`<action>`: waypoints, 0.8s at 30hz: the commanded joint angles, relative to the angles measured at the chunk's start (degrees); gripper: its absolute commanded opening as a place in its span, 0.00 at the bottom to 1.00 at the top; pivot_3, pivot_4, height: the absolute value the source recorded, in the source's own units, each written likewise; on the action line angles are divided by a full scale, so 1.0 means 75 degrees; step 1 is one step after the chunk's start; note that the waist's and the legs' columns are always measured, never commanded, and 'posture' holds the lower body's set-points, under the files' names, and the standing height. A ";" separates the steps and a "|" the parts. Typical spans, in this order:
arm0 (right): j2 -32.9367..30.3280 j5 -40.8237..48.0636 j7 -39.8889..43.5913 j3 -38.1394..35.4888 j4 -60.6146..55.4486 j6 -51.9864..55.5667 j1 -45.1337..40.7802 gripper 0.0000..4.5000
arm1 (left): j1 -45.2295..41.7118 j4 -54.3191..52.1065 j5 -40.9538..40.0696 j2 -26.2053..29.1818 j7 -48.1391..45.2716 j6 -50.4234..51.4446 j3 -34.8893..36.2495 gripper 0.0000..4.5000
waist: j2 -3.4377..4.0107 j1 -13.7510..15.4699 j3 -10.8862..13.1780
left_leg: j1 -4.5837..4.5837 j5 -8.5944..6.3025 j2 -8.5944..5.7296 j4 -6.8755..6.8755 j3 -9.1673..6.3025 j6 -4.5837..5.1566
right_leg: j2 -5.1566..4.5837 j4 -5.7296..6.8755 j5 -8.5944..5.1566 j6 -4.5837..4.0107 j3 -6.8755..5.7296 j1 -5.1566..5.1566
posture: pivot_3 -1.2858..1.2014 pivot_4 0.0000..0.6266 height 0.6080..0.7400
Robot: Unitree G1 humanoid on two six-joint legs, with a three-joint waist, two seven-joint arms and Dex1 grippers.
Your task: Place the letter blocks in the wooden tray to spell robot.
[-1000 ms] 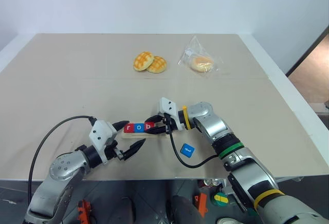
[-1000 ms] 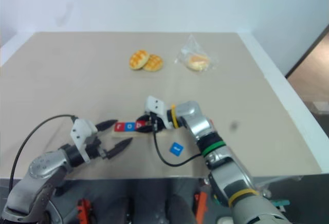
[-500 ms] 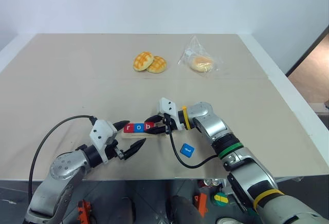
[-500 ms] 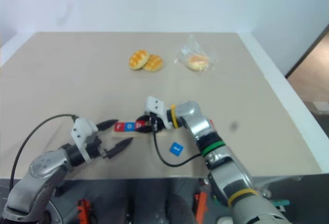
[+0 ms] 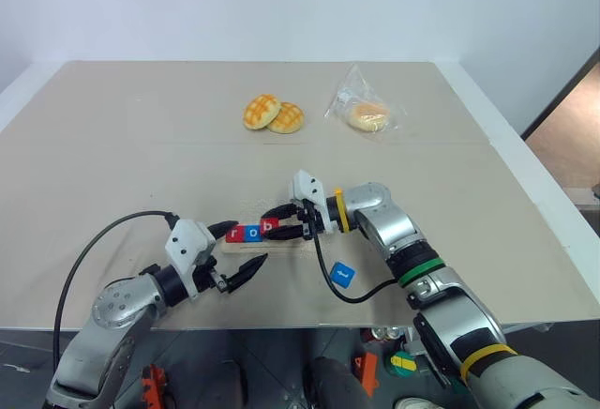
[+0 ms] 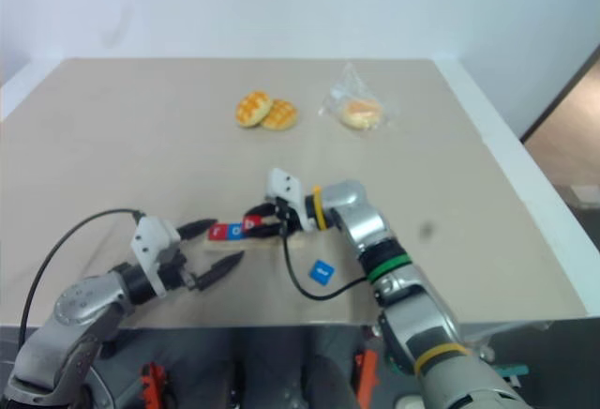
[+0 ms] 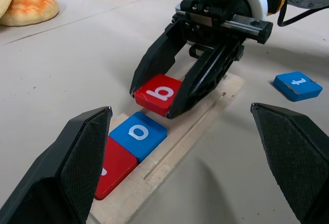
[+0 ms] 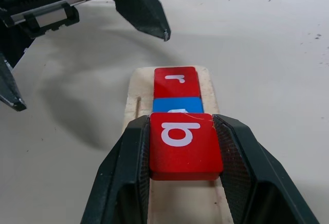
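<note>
Since a second earlier I saw my right gripper (image 7: 169, 93) tilt up slightly, lifting the red b block (image 7: 158, 94) it clasped. The wooden tray (image 7: 205, 112) held the red r block (image 8: 176, 81) and blue o block (image 7: 137, 134). The blue t block (image 5: 343, 274) lay beside it. My left gripper (image 5: 241, 249) stood spread.

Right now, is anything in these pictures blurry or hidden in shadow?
In the right wrist view, the red b block between the right gripper fingers is crisp, and a soft shadow falls on the table beside the wooden tray. In the left wrist view, the left gripper fingers loom large and slightly soft.
</note>
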 commanded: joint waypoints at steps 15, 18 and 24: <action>-0.0015 -0.0113 -0.0139 -0.0080 0.0020 -0.0458 0.0061 0.46 | -0.0013 -0.0296 0.0052 0.0045 -0.0017 -0.0089 -0.0040 1.00 | 0.0000 0.0000 0.0000 | 0.0000 0.0000 0.0001 -0.0002 -0.0002 0.0000 | 0.0002 0.0000 -0.0002 -0.0002 0.0000 -0.0001 | 0.52 0.24 1.00; -0.0009 -0.0152 -0.0111 -0.0025 0.0090 -0.0514 0.0090 0.46 | 0.0003 -0.0311 0.0081 0.0057 0.0003 -0.0083 -0.0039 1.00 | 0.0000 0.0000 0.0000 | 0.0000 0.0000 0.0000 -0.0002 0.0000 0.0000 | 0.0000 0.0000 -0.0002 -0.0002 0.0001 -0.0001 | 0.52 0.24 1.00; 0.0044 -0.0232 -0.0103 -0.0011 0.0278 -0.0624 0.0029 0.46 | 0.0040 -0.0345 0.0132 0.0057 0.0021 -0.0089 -0.0086 1.00 | 0.0001 0.0000 0.0000 | 0.0000 0.0000 0.0000 -0.0003 -0.0001 0.0000 | 0.0001 0.0000 -0.0002 -0.0002 0.0000 -0.0001 | 0.52 0.24 1.00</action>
